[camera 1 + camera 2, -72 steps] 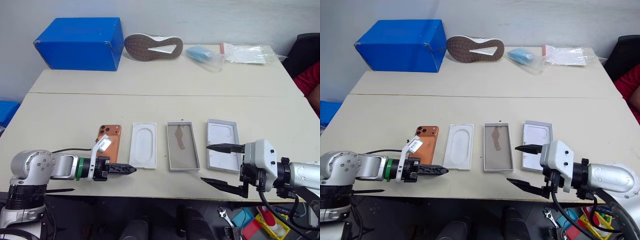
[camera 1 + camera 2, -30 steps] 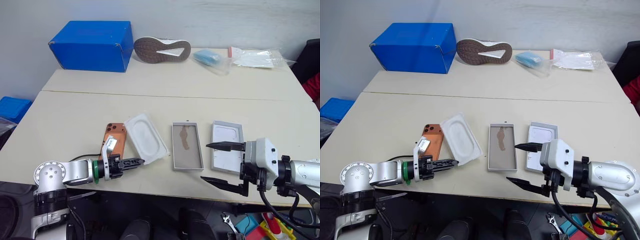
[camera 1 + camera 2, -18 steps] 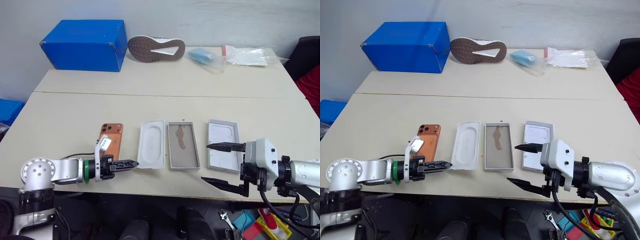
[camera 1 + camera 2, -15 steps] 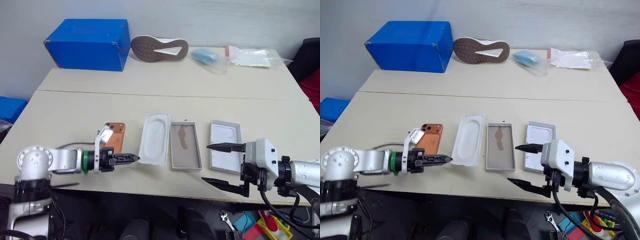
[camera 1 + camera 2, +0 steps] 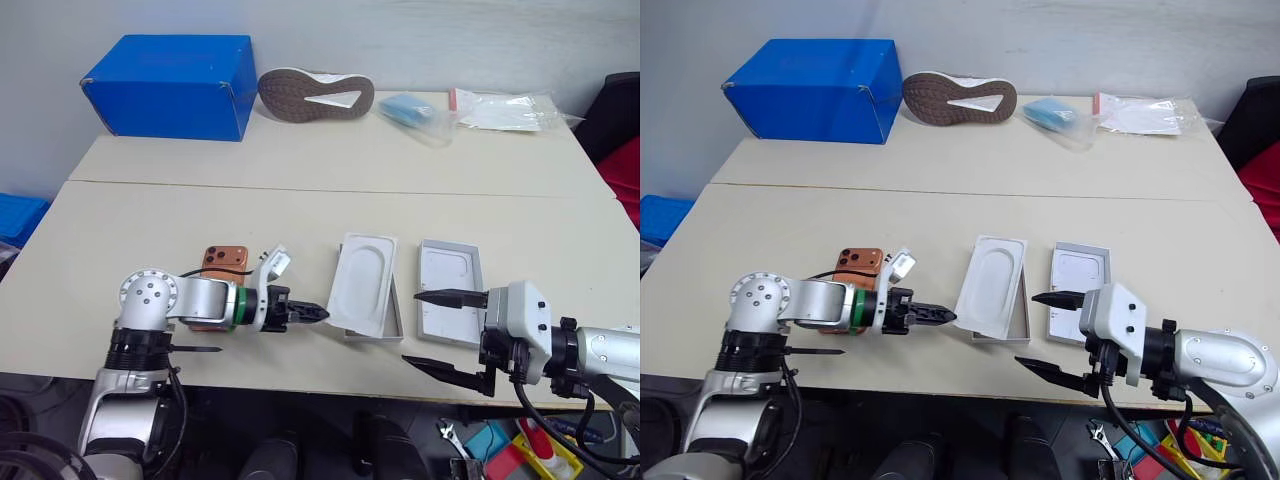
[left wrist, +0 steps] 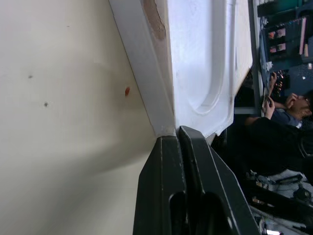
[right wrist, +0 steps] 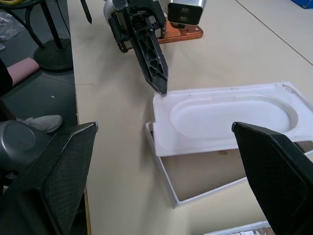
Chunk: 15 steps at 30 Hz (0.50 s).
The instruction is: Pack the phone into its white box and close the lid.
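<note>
The orange phone (image 5: 222, 262) lies flat on the table, partly behind my left arm. My left gripper (image 5: 310, 313) is shut on the near corner of a flat white insert (image 5: 365, 283) with an oval recess. That insert is tilted over the white box, of which a rim (image 5: 397, 318) and part of the floor (image 7: 205, 171) show. The left wrist view has the shut fingers (image 6: 171, 161) at the insert's corner (image 6: 200, 58). The lid (image 5: 450, 305) rests inside up to the right of the box. My right gripper (image 5: 410, 327) hovers open near the table's front edge, by the lid.
A big blue box (image 5: 165, 72), a shoe (image 5: 315, 92) sole up, a blue packet (image 5: 405, 108) and a clear plastic bag (image 5: 505, 108) sit along the far side. A person's red sleeve (image 5: 625, 165) shows at the right edge.
My left gripper has swept right, still shut, and carried the white insert right until it is over the white box. The right gripper has not moved.
</note>
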Each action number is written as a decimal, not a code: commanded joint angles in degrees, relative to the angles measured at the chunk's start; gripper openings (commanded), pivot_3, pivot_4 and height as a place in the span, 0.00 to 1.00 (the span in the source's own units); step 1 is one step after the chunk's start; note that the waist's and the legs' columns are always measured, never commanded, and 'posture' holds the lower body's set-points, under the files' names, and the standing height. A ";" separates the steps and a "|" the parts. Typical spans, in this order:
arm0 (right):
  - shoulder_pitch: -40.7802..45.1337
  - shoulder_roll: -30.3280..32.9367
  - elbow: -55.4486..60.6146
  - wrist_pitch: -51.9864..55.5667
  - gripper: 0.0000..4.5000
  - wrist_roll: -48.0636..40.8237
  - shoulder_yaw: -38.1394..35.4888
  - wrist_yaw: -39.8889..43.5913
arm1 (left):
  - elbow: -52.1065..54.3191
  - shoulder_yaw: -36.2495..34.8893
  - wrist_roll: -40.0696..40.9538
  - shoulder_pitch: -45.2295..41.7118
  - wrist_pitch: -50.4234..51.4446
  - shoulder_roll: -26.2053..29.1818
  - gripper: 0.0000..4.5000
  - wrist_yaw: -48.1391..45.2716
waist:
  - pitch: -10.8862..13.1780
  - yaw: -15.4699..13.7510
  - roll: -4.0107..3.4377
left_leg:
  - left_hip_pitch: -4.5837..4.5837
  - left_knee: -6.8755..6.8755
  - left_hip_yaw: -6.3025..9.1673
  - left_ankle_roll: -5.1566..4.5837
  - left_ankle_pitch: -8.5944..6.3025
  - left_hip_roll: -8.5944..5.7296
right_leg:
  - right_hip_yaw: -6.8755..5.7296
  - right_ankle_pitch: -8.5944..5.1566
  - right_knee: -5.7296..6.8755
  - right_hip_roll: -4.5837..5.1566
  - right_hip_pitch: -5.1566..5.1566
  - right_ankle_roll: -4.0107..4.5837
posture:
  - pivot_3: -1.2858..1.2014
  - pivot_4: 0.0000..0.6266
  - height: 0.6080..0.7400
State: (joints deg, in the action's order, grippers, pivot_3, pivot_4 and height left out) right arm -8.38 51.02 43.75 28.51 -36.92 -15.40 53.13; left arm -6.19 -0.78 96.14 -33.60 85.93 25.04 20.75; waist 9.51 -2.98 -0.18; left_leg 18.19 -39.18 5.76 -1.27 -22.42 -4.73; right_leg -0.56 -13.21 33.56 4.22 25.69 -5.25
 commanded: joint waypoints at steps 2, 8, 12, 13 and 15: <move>-0.93 -0.43 2.95 -0.65 1.00 -0.67 -0.28 -0.72 | 2.32 4.83 12.51 1.23 -8.51 0.87 0.01 12.48 | 0.00 -0.04 0.01 | -0.01 0.00 0.00 0.01 0.00 0.00 | 0.01 0.00 0.01 0.00 0.00 0.00 | 0.52 0.24 1.00; -0.66 0.00 2.73 -0.49 1.00 -0.75 -0.58 -1.05 | 5.72 7.31 16.86 2.92 -15.00 -2.23 0.01 18.77 | 0.01 -0.16 0.01 | -0.01 -0.02 -0.02 0.02 0.02 -0.03 | 0.01 0.00 0.00 0.01 -0.01 0.00 | 0.52 0.24 1.00; -0.37 0.25 2.72 -0.23 1.00 -0.94 -0.68 -1.11 | 7.76 7.31 16.86 4.71 -16.08 -4.13 0.01 19.86 | 0.01 -0.22 0.01 | -0.01 -0.02 -0.02 0.02 0.02 -0.03 | 0.00 0.00 -0.01 0.00 -0.01 0.00 | 0.52 0.24 1.00; -0.26 0.32 2.63 -0.16 1.00 -1.01 -0.74 -1.07 | 8.29 7.32 16.86 5.06 -16.13 -4.16 0.01 19.84 | 0.01 -0.22 0.01 | -0.01 -0.02 -0.02 0.03 0.03 -0.03 | 0.00 0.00 -0.01 0.00 -0.01 0.00 | 0.52 0.24 1.00; -0.22 0.44 2.43 -0.15 1.00 -1.00 -0.85 -0.92 | 9.10 7.33 16.86 5.80 -16.15 -4.11 0.01 19.88 | 0.01 -0.22 0.01 | -0.01 -0.02 -0.02 0.05 0.05 -0.03 | 0.00 0.00 0.00 0.00 -0.01 0.00 | 0.52 0.24 1.00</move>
State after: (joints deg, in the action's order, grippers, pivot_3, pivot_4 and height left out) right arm -9.12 51.03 44.94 28.73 -37.11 -15.40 52.07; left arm 0.17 7.04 111.57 -28.28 69.95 20.94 40.59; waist 9.52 -3.20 -0.17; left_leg 18.16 -39.19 5.74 -1.21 -22.37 -4.76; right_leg -0.56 -13.22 33.58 4.22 25.68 -5.25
